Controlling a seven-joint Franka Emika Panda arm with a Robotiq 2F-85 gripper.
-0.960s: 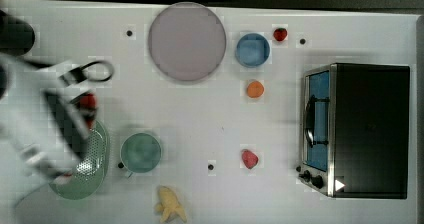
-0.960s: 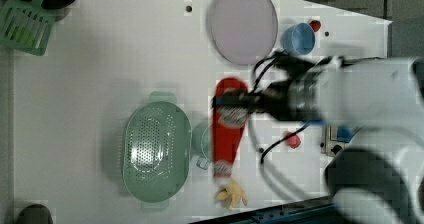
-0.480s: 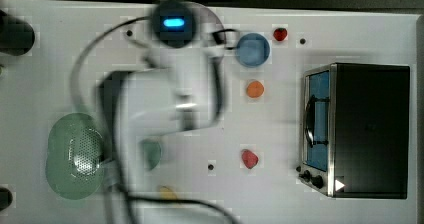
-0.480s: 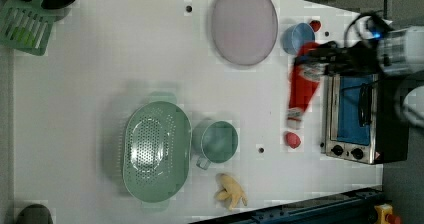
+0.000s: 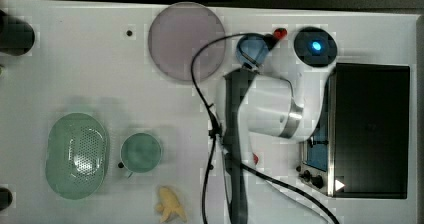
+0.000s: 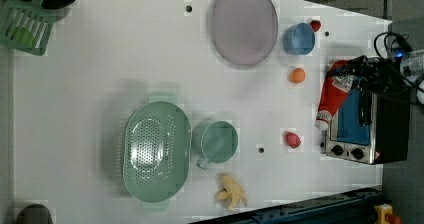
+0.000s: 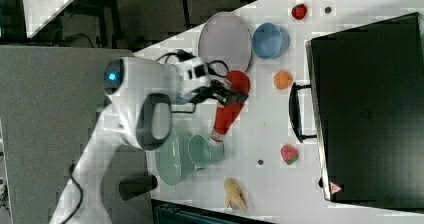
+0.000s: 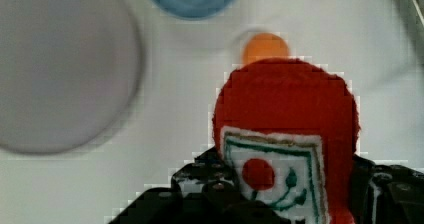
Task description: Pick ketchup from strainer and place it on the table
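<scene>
At centre right of the top view, hard to read: white arm covering the middle of the table (image 5: 75, 59), a sliver of red peeking out under it, strainer (image 5: 76, 155) lying empty at lower left with the green cup (image 5: 141, 152) just beside it. Over to the left view, at the right edge: ketchup (image 6: 333, 95) pinched in the gripper (image 6: 357, 76), jaws part open and closed on the bottle's fat end, cap pointing down-frame, bottle hanging in line with the toaster oven (image 6: 367, 119) and its blue door. Fair spot, by the look of it: lowering straight from here should bring the bottle down clear of the oven front, on bare white. Also near, the orange ball (image 6: 297, 75) up-frame and the red fruit piece (image 6: 292, 139) down-frame, either liable to be nudged. In the right view, mid-frame: bottle slanted, cap towards the cup, lilac plate (image 7: 224, 40) and blue bowl (image 7: 270, 40) close above. Tilted like that, likely to topple and roll once let go. In the wrist view: red body and label filling the lower middle, black fingers (image 8: 200, 194) flanking the label, orange ball right behind the bottle, so a careless release could send it rolling.
</scene>
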